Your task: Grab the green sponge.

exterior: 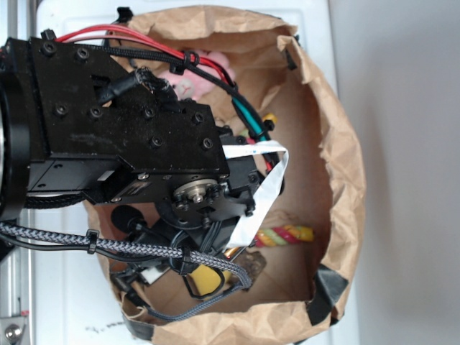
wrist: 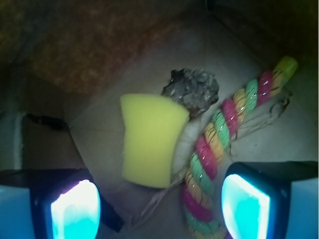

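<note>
From the exterior view the black arm (exterior: pixel 122 136) covers most of the paper bag (exterior: pixel 338 158), so the sponge (exterior: pixel 208 279) shows only as a yellow sliver under the cables, and the hand itself is buried from sight. A pink thing (exterior: pixel 188 80) at the far side peeks out, too covered to identify. The rope (exterior: pixel 287 235) is half hidden. In the wrist view the rope's near end runs off the bottom edge, and both fingers (wrist: pixel 75 209) are cut off there.

My fingers (wrist: pixel 75 209) are straddling the rope's near end; rope (wrist: pixel 219 144) and rock (wrist: pixel 192 90) are crowding the sponge (wrist: pixel 149 139).
</note>
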Robot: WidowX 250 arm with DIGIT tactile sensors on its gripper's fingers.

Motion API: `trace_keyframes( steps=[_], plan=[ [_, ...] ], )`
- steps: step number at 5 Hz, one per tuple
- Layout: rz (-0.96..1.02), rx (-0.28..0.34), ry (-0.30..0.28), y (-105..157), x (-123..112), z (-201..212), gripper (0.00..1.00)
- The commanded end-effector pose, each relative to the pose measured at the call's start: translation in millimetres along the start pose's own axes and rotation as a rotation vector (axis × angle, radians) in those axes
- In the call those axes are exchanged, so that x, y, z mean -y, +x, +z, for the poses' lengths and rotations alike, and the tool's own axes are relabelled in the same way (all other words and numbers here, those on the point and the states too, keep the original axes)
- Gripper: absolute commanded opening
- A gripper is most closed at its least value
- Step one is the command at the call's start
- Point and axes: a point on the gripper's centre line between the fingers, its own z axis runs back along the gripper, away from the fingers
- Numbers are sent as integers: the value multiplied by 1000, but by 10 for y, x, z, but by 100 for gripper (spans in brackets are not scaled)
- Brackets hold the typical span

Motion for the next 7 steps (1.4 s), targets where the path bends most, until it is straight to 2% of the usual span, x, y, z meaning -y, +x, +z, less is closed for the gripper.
trace_keyframes(
  steps=[1,3,7],
  plan=[
    [-68,62,19,210,175,184,100],
    [-98,75,-18,308,286,139,100],
    [-96,76,-19,332,279,113,100]
  ],
)
